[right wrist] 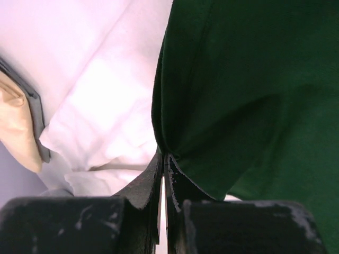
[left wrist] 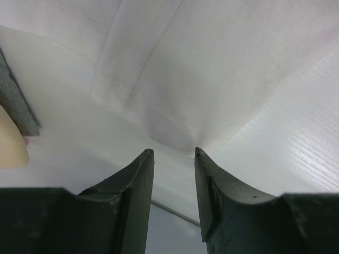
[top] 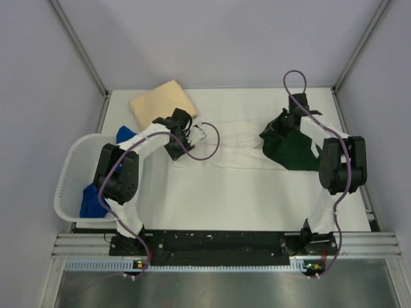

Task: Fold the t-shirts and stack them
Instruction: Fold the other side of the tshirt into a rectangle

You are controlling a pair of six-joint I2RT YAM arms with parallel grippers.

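The white t-shirt [top: 234, 149] with dark green sleeves lies spread across the back of the table. My right gripper [top: 271, 133] is shut on the edge of its green sleeve [top: 292, 149], which fills the right wrist view [right wrist: 238, 95], pinched at the jaws [right wrist: 164, 157]. My left gripper [top: 191, 136] is at the shirt's left end; its jaws [left wrist: 174, 154] are open, with a raised fold of white cloth [left wrist: 175, 135] just past the tips. A folded tan shirt [top: 162, 102] lies at the back left. Blue shirts [top: 95, 200] lie in the basket.
The white plastic basket [top: 66, 186] stands off the table's left edge beside the left arm. Another piece of blue cloth [top: 126, 135] hangs over its far rim. Purple cables loop from both arms. Frame rails run along the table's sides.
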